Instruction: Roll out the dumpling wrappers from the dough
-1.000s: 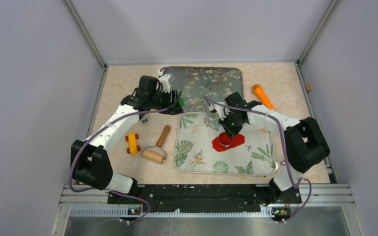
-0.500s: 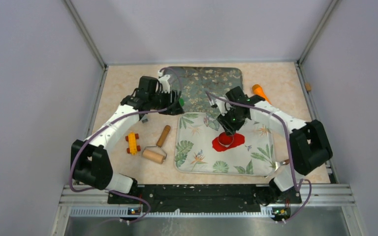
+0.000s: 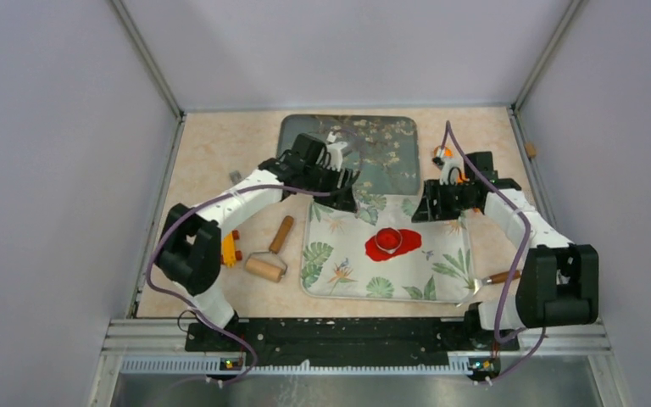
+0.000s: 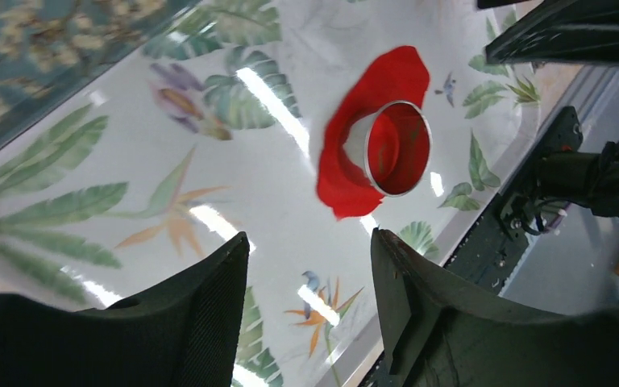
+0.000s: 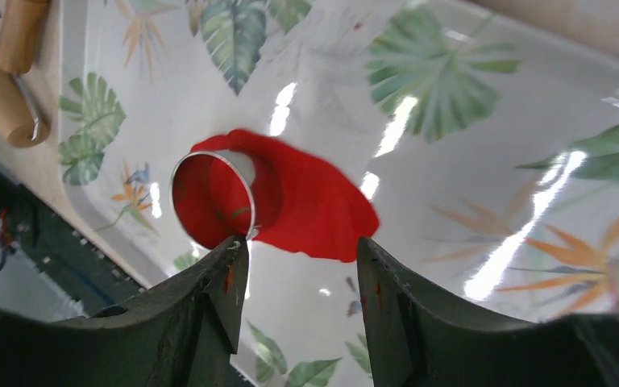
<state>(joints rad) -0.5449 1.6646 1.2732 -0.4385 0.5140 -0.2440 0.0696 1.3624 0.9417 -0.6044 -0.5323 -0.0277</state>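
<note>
Red dough [image 3: 411, 242] flattened mid leaf tray [image 3: 339, 259], metal ring [image 3: 387, 241] standing on it, red inside. Left gripper [image 3: 347, 193] over the tray's far-left corner, right gripper [image 3: 428, 208] over its far-right edge. Both about half open, holding nothing. Rolling pin [image 3: 267, 254] left of tray: whole from overhead, cropped in the wrist views. Blossom mat [image 3: 390, 140] beyond tray, outside the right wrist view.

There are two trays, one leaf-printed [image 3: 449, 284] and one blossom-printed [image 3: 390, 140]. There is one red clay sheet [image 3: 411, 242], one metal ring [image 4: 358, 145] and one wooden roller [image 3: 263, 269].
</note>
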